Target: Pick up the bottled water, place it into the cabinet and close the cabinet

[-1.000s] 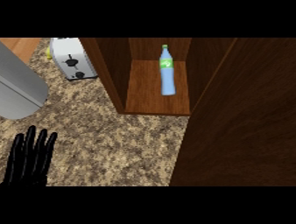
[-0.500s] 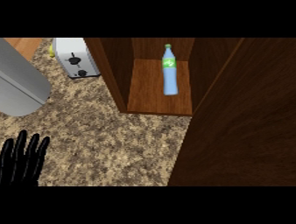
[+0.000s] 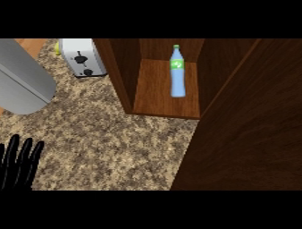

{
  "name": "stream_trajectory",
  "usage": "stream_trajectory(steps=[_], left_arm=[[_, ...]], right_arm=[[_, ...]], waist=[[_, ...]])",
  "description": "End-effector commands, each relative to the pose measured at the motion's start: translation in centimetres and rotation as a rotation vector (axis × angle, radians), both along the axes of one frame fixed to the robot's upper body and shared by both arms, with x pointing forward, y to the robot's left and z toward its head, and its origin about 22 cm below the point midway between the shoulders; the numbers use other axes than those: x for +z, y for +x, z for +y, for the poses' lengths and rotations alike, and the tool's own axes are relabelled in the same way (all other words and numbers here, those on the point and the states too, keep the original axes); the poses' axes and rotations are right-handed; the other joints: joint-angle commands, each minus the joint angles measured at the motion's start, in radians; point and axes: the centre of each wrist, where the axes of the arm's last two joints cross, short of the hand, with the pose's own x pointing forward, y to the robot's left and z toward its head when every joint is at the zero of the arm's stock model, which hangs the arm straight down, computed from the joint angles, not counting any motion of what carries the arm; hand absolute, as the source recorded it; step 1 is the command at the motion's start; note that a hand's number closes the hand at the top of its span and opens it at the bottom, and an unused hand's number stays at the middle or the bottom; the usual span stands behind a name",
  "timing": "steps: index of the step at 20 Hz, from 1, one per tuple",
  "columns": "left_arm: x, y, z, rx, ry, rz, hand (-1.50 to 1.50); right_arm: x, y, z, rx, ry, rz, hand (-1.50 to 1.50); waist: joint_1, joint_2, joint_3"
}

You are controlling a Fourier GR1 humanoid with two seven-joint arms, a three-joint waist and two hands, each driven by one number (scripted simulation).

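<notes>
Bottle [image 3: 177, 74] stands inside the cabinet [image 3: 155, 96] on its wooden shelf, green cap up, blue body, touching nothing but the shelf. Cabinet door [image 3: 259, 129] swung open, right of the bottle and nearer the viewer. Left hand [image 3: 12, 163] shows far below-left of the cabinet, over the speckled worktop [image 3: 107, 143], fingers straight and spread, holding nothing. Toaster [image 3: 82, 58] sits just left of the cabinet. Grey rounded object [image 3: 15, 76] further left of the cabinet. Right hand not seen.
</notes>
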Motion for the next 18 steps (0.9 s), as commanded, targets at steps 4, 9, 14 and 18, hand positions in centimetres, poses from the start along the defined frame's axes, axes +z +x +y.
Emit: stream_trajectory(steps=[4, 9, 14, 18], left_arm=[[0.3, 0.1, 0.6, 0.008, -0.005, -0.02, -1.5], [0.8, 0.0, 0.9, -0.032, -0.002, -0.02, -1.5], [0.9, 0.1, 1.2, -0.077, 0.014, -0.041, -1.5], [0.9, 0.1, 1.0, -0.085, 0.001, -0.044, -1.5]], right_arm=[[-0.6, 1.5, 3.4, -0.091, 0.155, 0.118, 1.5], [-1.1, 1.7, 3.6, -0.037, 0.174, 0.184, 1.5], [-3.7, 1.6, 4.7, 0.17, 0.109, 0.422, 1.5], [-4.6, 2.6, 4.8, 0.198, 0.166, 0.548, 1.5]], waist=[[0.015, 0.013, 0.0], [0.043, 0.023, 0.0], [0.102, 0.049, -0.002], [0.108, 0.054, 0.0]])
